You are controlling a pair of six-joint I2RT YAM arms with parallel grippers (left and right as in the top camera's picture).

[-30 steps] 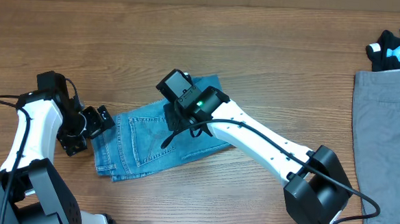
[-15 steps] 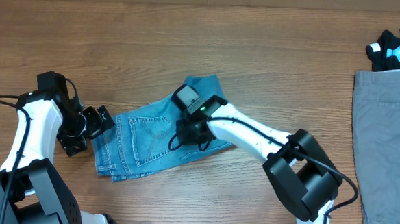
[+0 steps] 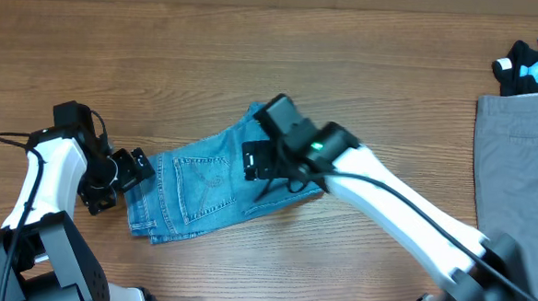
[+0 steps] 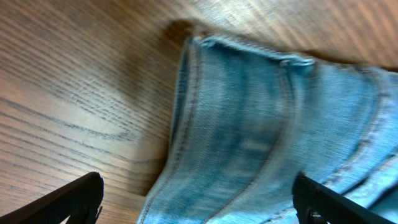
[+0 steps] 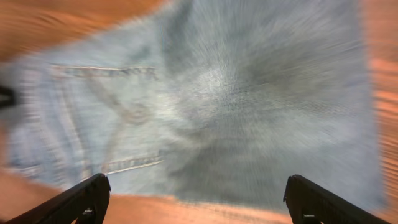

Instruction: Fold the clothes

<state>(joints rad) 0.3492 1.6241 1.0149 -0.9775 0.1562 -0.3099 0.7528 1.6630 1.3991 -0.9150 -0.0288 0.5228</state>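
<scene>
Overhead: right tool (image 3: 256, 159) just let go of the jeans (image 3: 193, 188), now spread wide; left tool (image 3: 125, 174) spread too. That fold looks placed.

Motion-blurred light blue jeans (image 5: 211, 106), stitched pocket (image 5: 106, 118) left, gripper (image 5: 199, 199) spread wide, wooden table (image 5: 56, 22) around

We are finding open wooden table (image 3: 274, 59) beyond the light blue denim jeans (image 3: 189, 188); plain grey trousers (image 3: 521, 182) are crowding its right side.

Bright even light; soft shadows; jeans (image 5: 236, 106) smeared by motion blur at right wrist.
</scene>
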